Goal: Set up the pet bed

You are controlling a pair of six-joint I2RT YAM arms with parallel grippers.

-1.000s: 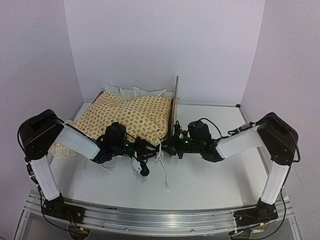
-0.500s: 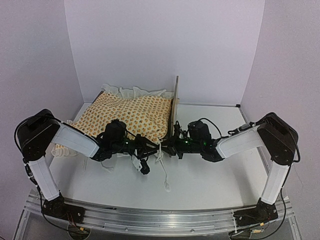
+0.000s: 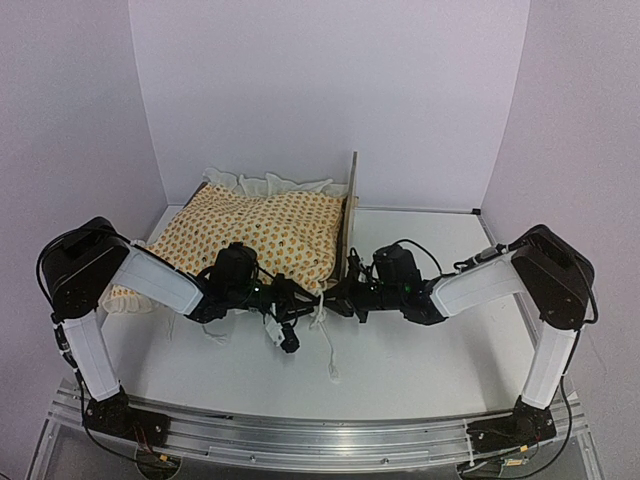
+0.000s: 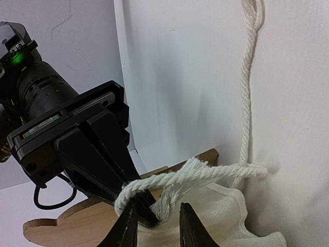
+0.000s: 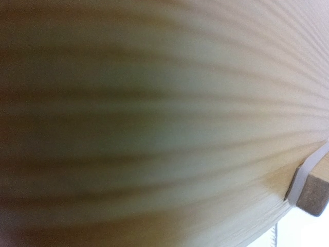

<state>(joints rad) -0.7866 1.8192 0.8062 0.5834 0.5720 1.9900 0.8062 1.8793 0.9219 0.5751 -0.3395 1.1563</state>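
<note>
One pet bed (image 3: 265, 235), long axis 9 to 3 o'clock, headboard (image 3: 352, 205) upright at 3 o'clock end, one white cord (image 4: 247, 103), right jaws clenched, left jaws narrowed, hold unclear

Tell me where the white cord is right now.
In the top view the white cord trails down the table centre from where the left gripper and right gripper meet, just in front of the headboard.
</note>
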